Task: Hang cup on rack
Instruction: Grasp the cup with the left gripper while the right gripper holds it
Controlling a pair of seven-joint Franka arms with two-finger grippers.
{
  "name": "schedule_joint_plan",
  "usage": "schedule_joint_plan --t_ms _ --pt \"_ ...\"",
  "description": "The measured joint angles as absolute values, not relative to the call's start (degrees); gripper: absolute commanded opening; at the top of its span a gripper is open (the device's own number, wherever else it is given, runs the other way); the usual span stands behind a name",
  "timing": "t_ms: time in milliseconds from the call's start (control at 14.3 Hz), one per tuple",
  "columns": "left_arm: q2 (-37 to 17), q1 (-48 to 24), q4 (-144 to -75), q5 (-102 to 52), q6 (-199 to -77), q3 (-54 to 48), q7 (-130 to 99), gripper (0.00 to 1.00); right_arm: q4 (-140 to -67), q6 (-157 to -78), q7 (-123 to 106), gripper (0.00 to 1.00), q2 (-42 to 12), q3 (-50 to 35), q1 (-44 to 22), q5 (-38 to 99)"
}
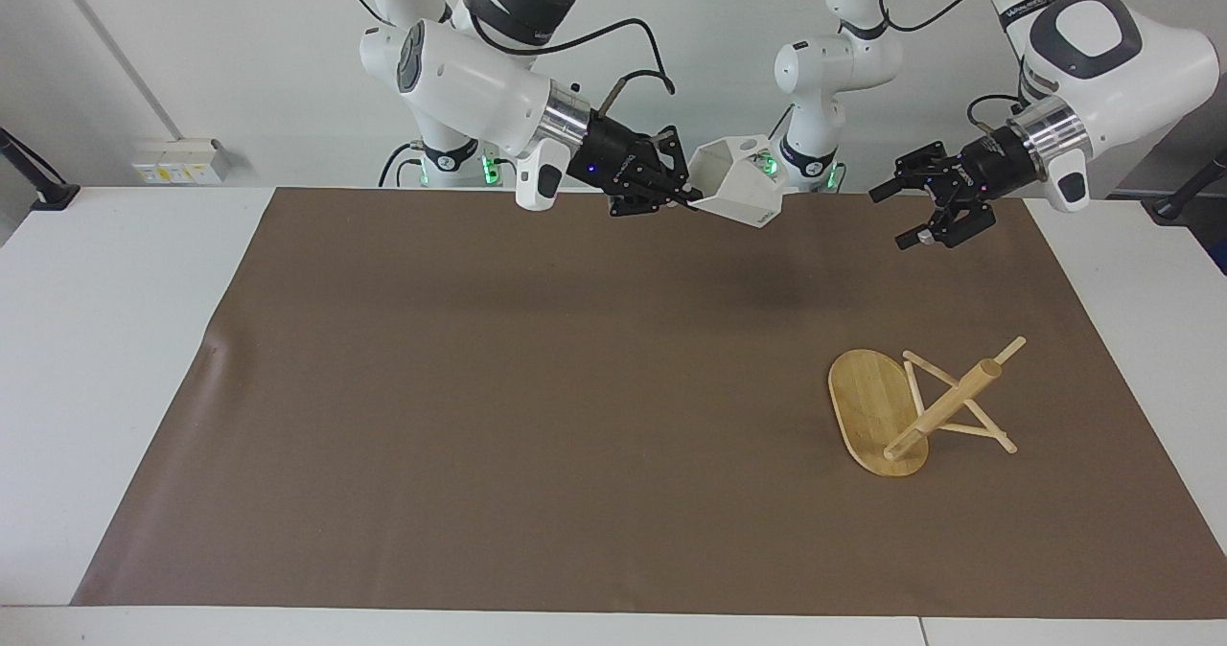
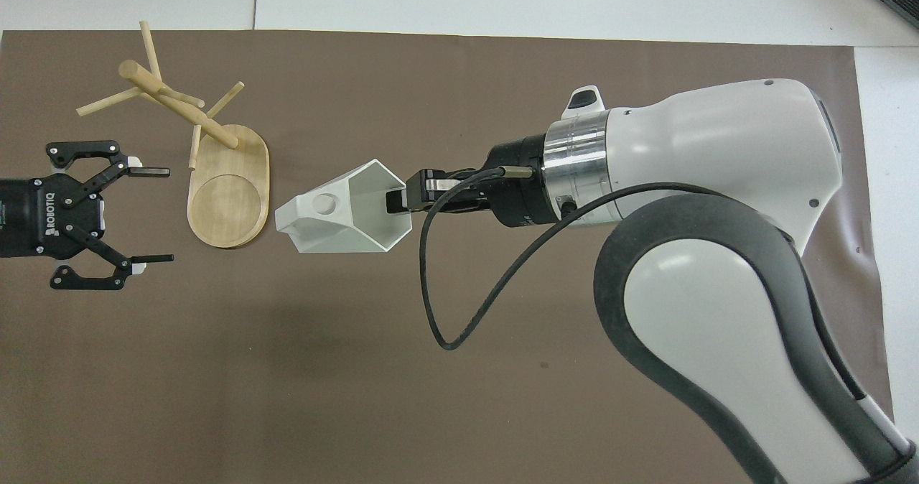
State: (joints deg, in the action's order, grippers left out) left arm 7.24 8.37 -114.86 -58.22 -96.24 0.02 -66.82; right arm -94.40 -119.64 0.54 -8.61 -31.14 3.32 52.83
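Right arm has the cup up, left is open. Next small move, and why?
Probably bring the open left gripper in to the cup's handle end. The right gripper holds it by the rim, handle toward the left gripper, and the rack lies toward the left arm's end of the mat.
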Motion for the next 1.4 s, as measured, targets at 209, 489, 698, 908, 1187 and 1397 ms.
schedule_joint_plan --t_ms 209,489,698,908,1187,1397 --pt "6.6 8.4 -115.8 -62.2 -95.5 -0.7 -68.3 1.0 -94.3 -119.7 0.5 0.0 -8.6 -31.1 3.3 52.8" --pt "6.8 5.8 -115.8 -65.9 -95.5 -1.6 -69.2 1.0 -94.3 -120.5 0.5 0.0 -8.6 -31.2 3.3 52.8" --pt "6.8 2.4 -115.8 -67.6 -97.4 -1.7 -70.5 1.0 -94.3 -122.4 0.5 0.0 -8.6 -31.6 3.3 52.8" --pt "6.8 -0.4 -115.8 -70.0 -99.3 -1.9 -73.7 1.0 -94.3 -122.6 0.5 0.0 -8.6 -31.7 3.2 52.8" --pt "6.9 -0.6 -115.8 -71.2 -99.4 -1.6 -74.7 1.0 -94.3 -122.6 0.5 0.0 -8.7 -31.9 3.1 52.8" --pt "6.9 -2.4 -115.8 -71.2 -101.0 -1.7 -75.8 1.0 -94.3 -123.0 0.5 0.0 -8.7 -31.9 3.1 52.8"
